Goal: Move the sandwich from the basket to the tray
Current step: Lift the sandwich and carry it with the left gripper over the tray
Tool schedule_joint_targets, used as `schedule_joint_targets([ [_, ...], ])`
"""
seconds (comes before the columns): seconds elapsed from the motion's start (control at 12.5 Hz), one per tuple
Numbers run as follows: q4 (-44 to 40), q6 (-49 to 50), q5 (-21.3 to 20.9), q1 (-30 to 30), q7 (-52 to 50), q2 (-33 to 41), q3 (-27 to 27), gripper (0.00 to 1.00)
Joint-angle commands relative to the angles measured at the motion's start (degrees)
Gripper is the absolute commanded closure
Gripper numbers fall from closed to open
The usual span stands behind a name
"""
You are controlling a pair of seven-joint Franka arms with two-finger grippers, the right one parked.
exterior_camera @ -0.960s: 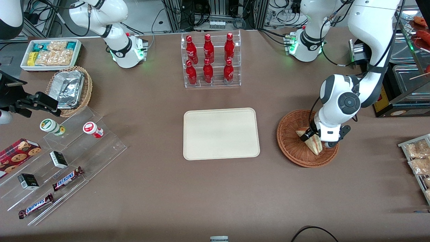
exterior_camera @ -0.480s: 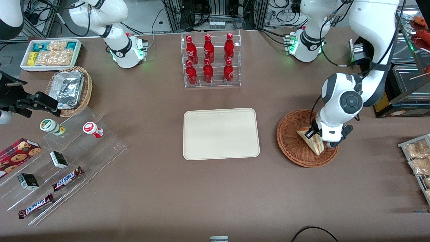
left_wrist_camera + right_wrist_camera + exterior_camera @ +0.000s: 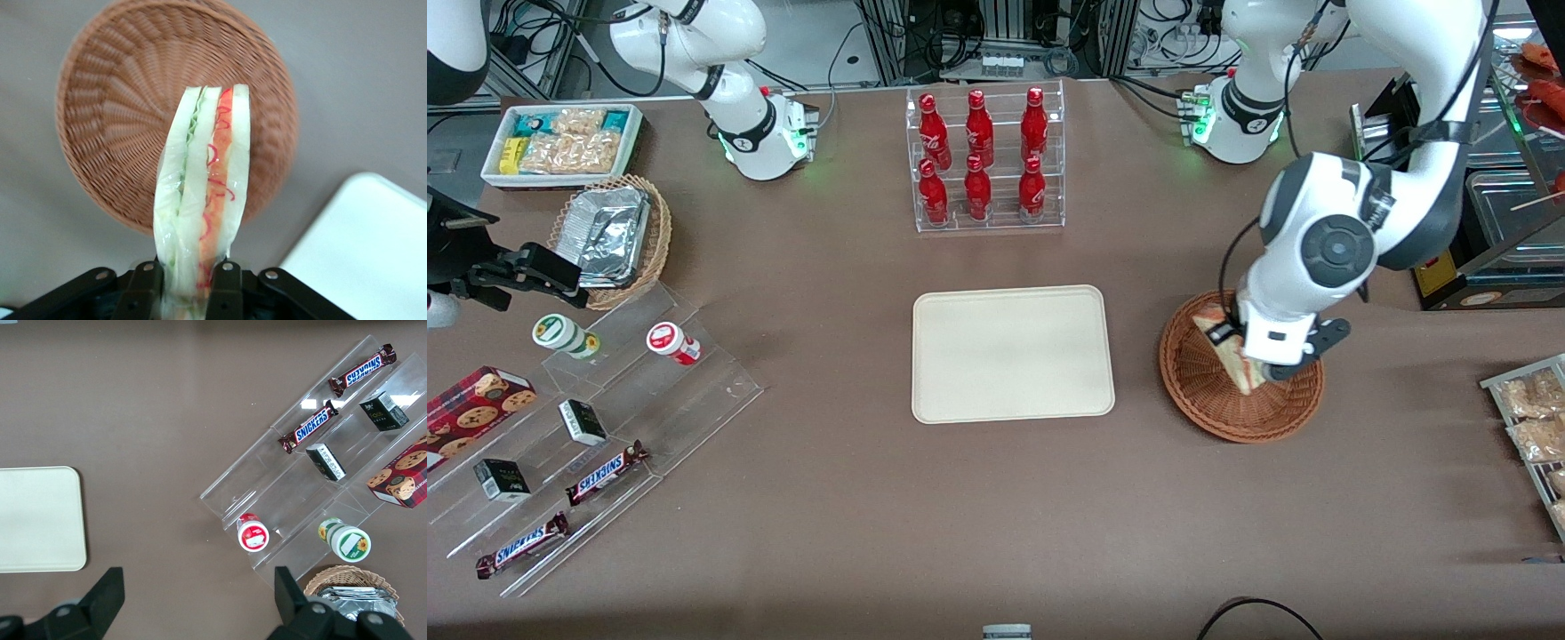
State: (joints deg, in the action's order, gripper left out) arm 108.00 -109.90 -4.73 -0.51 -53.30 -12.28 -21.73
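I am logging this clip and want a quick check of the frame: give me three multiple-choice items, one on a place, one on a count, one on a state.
1. Where is the triangular white-bread sandwich?
A. Lying flat on the cream rectangular tray
B. Held above the round reddish-brown wicker basket
C. On the clear stepped snack rack

2. How many red bottles stand in the clear rack?
A. Four
B. Six
C. Eight

3. What is the left arm's pincer doing?
A. Shut on the sandwich
B. Open over the tray
C. Resting on the table

Answers:
1 B: in the wrist view the sandwich hangs over the basket, with the tray bare.
2 B: the red bottles stand in two rows of three.
3 A: the pincer has its black fingers pressed against both faces of the wedge.
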Motion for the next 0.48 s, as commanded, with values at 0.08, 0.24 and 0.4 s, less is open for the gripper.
schedule_joint_targets([
  [0.08,-7.61,1.71,-3.6,0.16,-1.19,-7.83,-8.13,0.88],
  [0.24,-12.18,1.8,-7.56,5.23,-1.36,-12.84,-8.94,0.88],
  [0.4,-15.52,1.62,-7.84,9.28,-2.5,-16.53,-8.85,0.88],
])
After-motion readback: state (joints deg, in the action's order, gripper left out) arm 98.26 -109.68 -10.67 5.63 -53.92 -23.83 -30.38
